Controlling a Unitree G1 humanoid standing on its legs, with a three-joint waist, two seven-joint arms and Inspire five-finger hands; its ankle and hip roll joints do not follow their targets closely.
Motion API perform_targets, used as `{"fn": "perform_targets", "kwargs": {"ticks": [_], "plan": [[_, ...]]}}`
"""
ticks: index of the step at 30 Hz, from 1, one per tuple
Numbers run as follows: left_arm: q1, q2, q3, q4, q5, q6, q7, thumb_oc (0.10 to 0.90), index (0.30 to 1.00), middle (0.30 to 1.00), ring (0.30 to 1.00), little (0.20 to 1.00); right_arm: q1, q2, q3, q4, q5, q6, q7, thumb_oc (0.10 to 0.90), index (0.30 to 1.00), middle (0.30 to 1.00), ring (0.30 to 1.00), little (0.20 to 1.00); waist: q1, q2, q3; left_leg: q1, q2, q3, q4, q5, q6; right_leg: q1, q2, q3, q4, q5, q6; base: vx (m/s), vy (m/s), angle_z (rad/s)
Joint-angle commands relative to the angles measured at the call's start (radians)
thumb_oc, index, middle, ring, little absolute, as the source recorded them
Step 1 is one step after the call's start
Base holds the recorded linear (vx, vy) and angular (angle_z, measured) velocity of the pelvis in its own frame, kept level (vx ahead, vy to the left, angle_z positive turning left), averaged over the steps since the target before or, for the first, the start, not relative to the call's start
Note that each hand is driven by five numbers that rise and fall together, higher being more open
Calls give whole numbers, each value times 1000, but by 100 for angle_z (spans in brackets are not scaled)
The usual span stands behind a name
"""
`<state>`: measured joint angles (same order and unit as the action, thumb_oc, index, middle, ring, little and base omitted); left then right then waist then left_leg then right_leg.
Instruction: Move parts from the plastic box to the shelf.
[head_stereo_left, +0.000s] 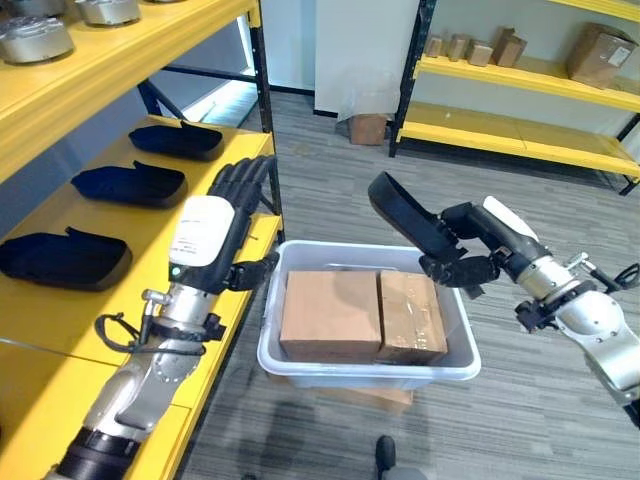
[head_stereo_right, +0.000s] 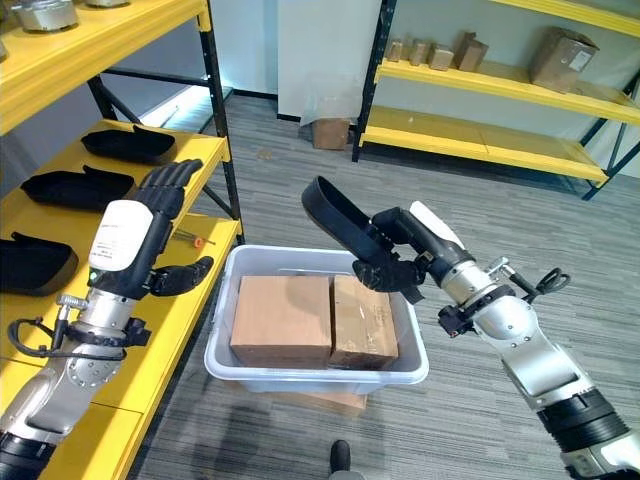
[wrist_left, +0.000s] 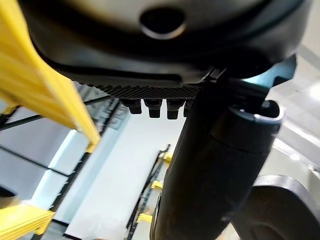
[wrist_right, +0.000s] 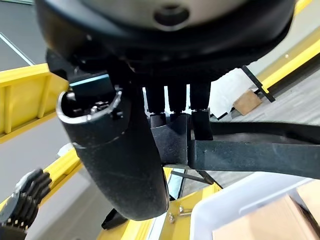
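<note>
Sitting on the yellow shelf (head_stereo_left: 60, 310) at 9 o'clock are 3 black parts (head_stereo_left: 128, 183) in a row, so that much of the job looks done. The left hand (head_stereo_left: 225, 215) is hanging just past the shelf edge, with its fingers straight and its thumb sticking out toward the box. It is holding nothing.

In the middle, at 6 o'clock, the white plastic box (head_stereo_left: 365, 372) is sitting on a cardboard box. 2 brown cardboard boxes (head_stereo_left: 360, 315) are lying side by side inside it. I cannot see any more black parts in the box, so I cannot tell how many are left.

At 3 o'clock, the right hand (head_stereo_right: 400, 250) is pinching 1 more black part (head_stereo_right: 335, 215) between its thumb and curled fingers. This part is up in the air above the far side of the box. It is long and scoop shaped. Its long line is running from the hand up toward 10 o'clock, with the free end pointing at the shelf. I think it is the next 1 to go on the shelf, maybe in the bare spot near the others.
</note>
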<state>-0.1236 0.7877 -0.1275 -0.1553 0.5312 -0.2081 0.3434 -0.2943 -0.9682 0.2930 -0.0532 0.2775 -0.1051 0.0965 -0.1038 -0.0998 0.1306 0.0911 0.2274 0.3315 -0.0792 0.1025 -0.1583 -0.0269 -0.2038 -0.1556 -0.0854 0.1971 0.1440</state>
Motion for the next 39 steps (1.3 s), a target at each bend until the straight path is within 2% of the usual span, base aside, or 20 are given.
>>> {"fn": "perform_targets", "kwargs": {"ticks": [1, 8, 16, 27, 39], "plan": [[-169, 60, -35, -11, 46, -58, 58, 900, 1000, 1000, 1000, 1000, -191, -43, -8, -38, 49, -91, -23, 400, 300, 300, 300, 300, 8, 2, -64, 66, 54, 4, -8, -70, -32, 23, -89, -34, 41, -42, 108, 6, 15, -6], [-270, 175, -126, -10, 110, -76, 50, 900, 1000, 1000, 1000, 1000, -260, -95, 86, -49, 33, -105, 22, 400, 300, 300, 300, 300, -2, 5, -61, 73, 48, 11, -8, -72, -33, 24, -93, -26, 36, -35, 112, 9, 12, -5], [-316, 209, -172, -11, 134, -83, 50, 900, 1000, 1000, 1000, 1000, -294, -113, 130, -75, 21, -118, 40, 400, 300, 300, 300, 300, -9, 1, -58, 78, 44, 12, -8, -76, -31, 29, -94, -20, 34, -37, 113, 0, 0, 0], [-347, 157, -238, 26, 104, -96, 43, 900, 1000, 1000, 1000, 1000, -367, -120, 184, -126, 17, -133, 45, 400, 300, 300, 300, 300, -12, -12, -48, 80, 43, 12, -8, -76, -30, 33, -94, -16, 30, -38, 111, 0, 0, 0], [-280, 37, -179, 71, 11, -94, 88, 900, 1000, 1000, 1000, 1000, -367, -88, 161, -180, 73, -157, 21, 400, 300, 300, 300, 300, -10, -39, -36, 87, 46, 25, -8, -79, -26, 33, -88, -6, 26, -40, 108, 2, -2, -1]]}}
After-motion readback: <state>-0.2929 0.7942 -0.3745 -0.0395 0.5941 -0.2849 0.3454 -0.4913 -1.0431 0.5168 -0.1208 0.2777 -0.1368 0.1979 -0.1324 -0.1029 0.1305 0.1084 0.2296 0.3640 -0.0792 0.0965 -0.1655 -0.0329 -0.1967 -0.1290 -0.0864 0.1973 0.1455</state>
